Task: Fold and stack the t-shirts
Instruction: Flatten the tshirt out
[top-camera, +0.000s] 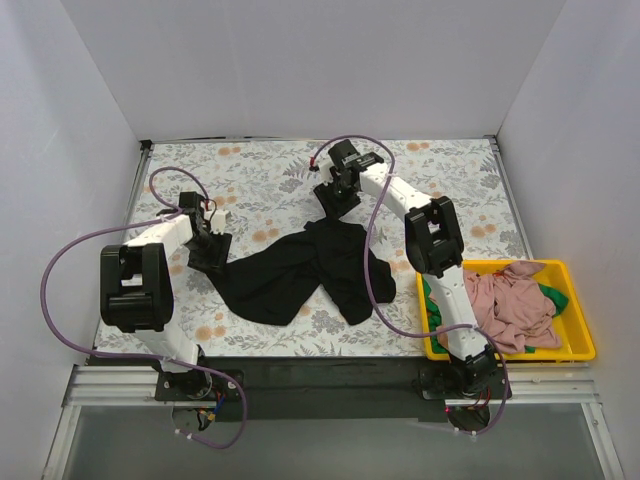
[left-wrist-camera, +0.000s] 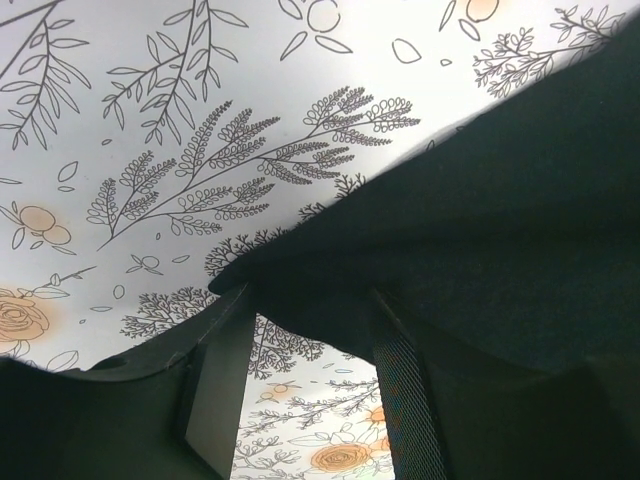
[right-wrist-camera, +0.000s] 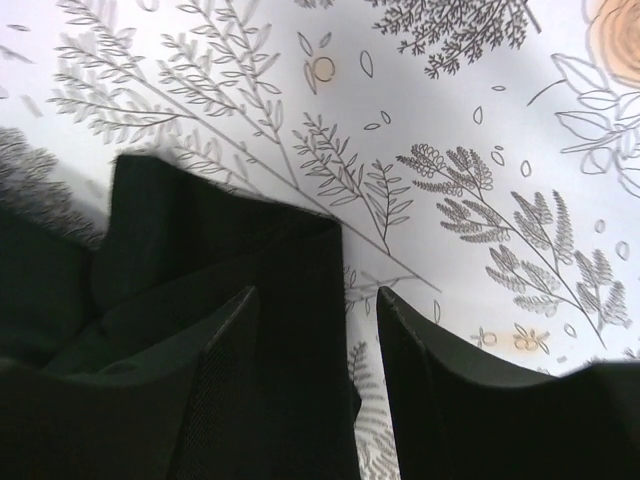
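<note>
the large black cloth t-shirt (top-camera: 300, 270) lies crumpled on the floral-clothed bench (top-camera: 250, 165), the left claw (top-camera: 212, 250) spread at its left edge, the right claw (top-camera: 336, 200) spread over its far edge. the dusty pink t-shirt (top-camera: 510, 300) and bright green t-shirt (top-camera: 553, 298) sit heaped in the yellow plastic bin (top-camera: 583, 345) at right.

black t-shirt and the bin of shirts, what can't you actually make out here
- Large black cloth t-shirt: crumpled and dark in the top view, so the collar and sleeves cannot be told apart.
- Bright green shirt: mostly buried under the dusty pink shirt in the yellow plastic bin, top view.
- Left gripper: tips dark against the black cloth's edge in the left wrist view.
</note>
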